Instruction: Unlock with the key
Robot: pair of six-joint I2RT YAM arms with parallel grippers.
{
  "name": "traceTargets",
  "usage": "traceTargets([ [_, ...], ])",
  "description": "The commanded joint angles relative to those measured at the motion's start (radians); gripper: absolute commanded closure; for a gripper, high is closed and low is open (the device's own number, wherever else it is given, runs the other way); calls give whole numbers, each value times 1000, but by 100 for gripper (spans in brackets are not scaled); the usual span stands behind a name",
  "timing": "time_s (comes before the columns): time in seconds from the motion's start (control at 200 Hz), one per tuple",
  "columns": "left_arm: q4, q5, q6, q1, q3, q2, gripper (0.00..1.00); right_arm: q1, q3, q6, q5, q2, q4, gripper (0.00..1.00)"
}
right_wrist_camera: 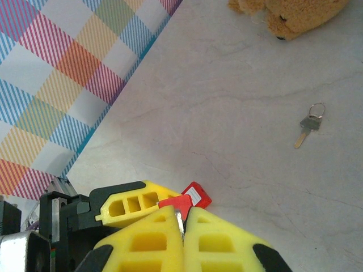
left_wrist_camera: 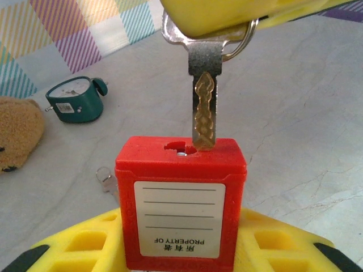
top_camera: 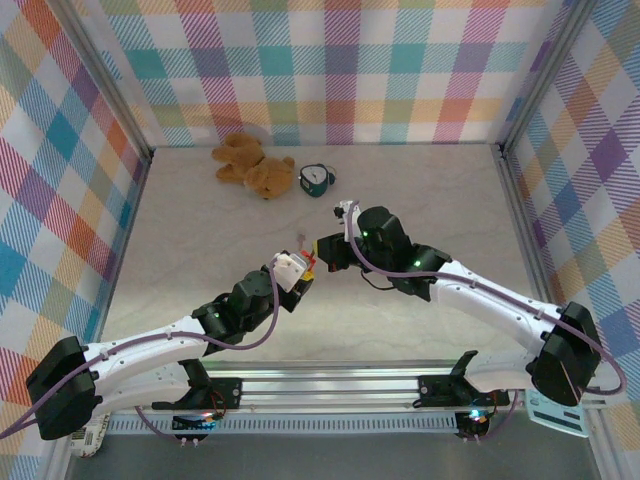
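Since the slim silvery metal key (left_wrist_camera: 203,96) points its blade squarely at the keyed face of the red plastic padlock (left_wrist_camera: 180,170), with just its tip at the slot, the step in hand looks to be pushing it fully home before any twist. The right gripper (right_wrist_camera: 182,221), pinched tight on the key's head, should press straight along the blade, nudging sideways if the tip catches the slot's edge. The left gripper (left_wrist_camera: 181,252), part-closed around the padlock's body, braces it squarely against that push.
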Motion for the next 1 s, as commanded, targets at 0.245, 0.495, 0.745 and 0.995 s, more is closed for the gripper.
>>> traceTargets([
  [0.245, 98, 18, -27, -4, 54, -26, 70, 18, 7, -29, -30, 41, -7, 100],
  [0.495, 109, -4, -38, -4, 63, -43, 71, 20, -5, -37, -54, 45, -8, 100],
  [0.745, 117, -10, -63, -4, 92, -66, 71, 28, -64, -101, -94, 30, 1, 100],
  [0.995, 119, 0, -70, -3, 130, -68, 72, 38, -99, -112, -128, 45, 30, 100],
])
